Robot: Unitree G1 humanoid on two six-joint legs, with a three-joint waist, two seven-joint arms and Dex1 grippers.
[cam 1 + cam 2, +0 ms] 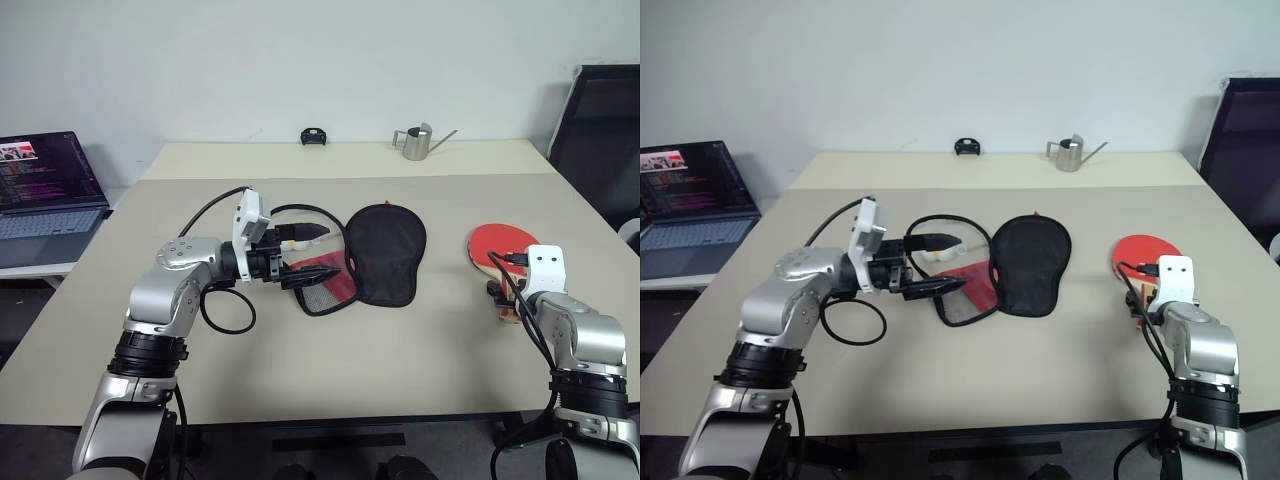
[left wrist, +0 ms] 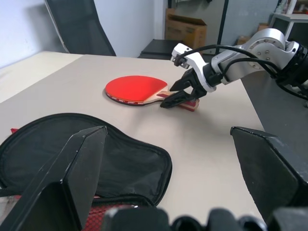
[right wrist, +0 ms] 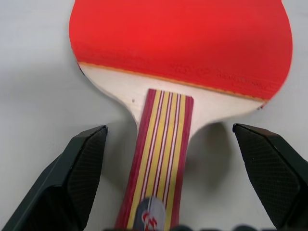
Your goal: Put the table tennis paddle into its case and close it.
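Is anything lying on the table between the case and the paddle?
No. Between the case and the table tennis paddle there is only bare table. The left eye view and the left wrist view both show this stretch.

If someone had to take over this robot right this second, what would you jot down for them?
Right end effector: open, fingers either side of the table tennis paddle handle, not yet gripping.
Left end effector: open, at the mouth of the case, both fingers above it.
Paddle lies flat on the table, red face up, to the right of the case.
Case lies unzipped, black flap spread, red lining showing.
Done: nothing packed yet.
Left: grip paddle, slide it in, zip the case shut.
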